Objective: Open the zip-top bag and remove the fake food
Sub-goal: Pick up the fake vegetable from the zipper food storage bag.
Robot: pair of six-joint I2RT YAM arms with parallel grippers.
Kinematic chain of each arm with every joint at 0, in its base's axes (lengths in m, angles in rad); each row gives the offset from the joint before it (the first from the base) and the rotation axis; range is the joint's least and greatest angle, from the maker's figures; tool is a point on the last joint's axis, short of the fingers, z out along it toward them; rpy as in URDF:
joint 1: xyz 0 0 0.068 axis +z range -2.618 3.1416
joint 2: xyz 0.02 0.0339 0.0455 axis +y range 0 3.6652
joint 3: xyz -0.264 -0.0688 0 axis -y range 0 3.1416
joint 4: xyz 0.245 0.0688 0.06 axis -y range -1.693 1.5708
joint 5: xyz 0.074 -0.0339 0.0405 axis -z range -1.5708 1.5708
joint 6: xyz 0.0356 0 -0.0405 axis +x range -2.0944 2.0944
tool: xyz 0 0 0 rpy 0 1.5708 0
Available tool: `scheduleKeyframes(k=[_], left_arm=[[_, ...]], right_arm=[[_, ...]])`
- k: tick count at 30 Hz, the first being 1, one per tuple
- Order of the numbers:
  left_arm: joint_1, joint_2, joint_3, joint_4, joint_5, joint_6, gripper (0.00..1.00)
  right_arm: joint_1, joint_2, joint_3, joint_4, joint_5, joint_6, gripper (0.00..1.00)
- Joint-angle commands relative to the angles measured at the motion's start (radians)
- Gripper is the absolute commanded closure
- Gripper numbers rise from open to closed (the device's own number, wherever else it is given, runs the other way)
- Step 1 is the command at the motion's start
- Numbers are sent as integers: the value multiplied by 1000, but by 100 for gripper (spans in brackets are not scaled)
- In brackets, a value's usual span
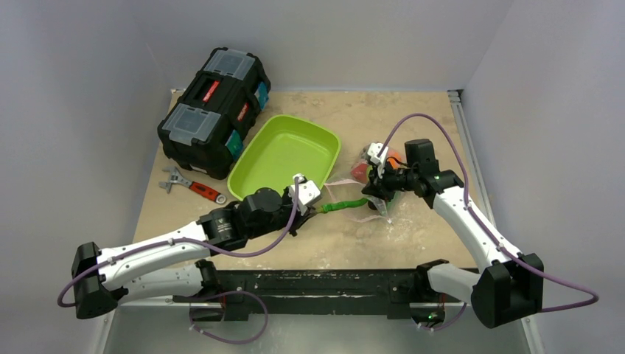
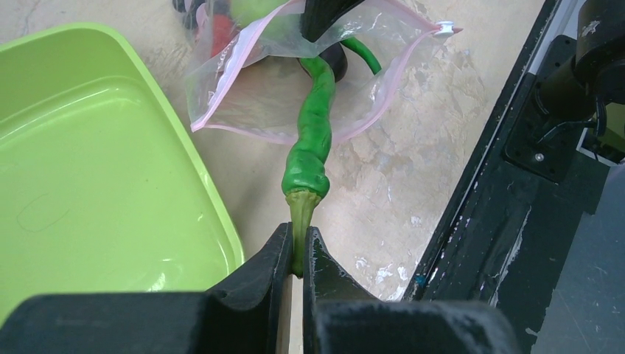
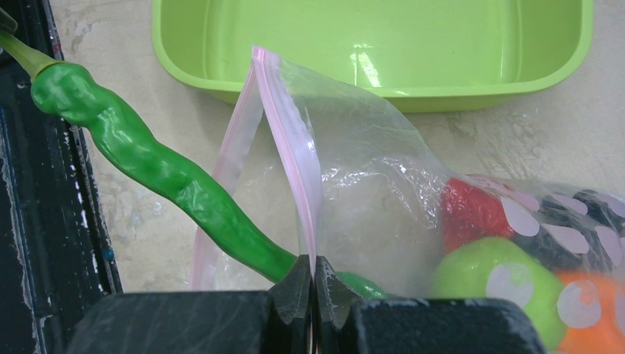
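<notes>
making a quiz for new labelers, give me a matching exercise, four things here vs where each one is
Things: 1 long green pod; 2 zip-top bag; 3 lime-green tray; 4 red-handled wrench
Places: a lying left of the tray, by the black toolbox; b pink zip edge pinched in right end effector; c stem gripped by left end effector; d between toolbox and bag
Pairs: 1-c, 2-b, 3-d, 4-a

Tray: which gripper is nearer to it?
Left. The left gripper sits beside the tray, pinching the pod by its stem; the right gripper is farther right, clamped on the bag.
</notes>
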Motion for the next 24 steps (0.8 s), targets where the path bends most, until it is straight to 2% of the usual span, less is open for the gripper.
scheduleKeyframes(k=[1,24], left_arm=[[8,-43,26,-22,-10,23,100],[29,-168,142,-259,-85,159,100]], right_arm=[[-7,5,19,20,2,3,100],[-7,13,19,20,5,2,100]])
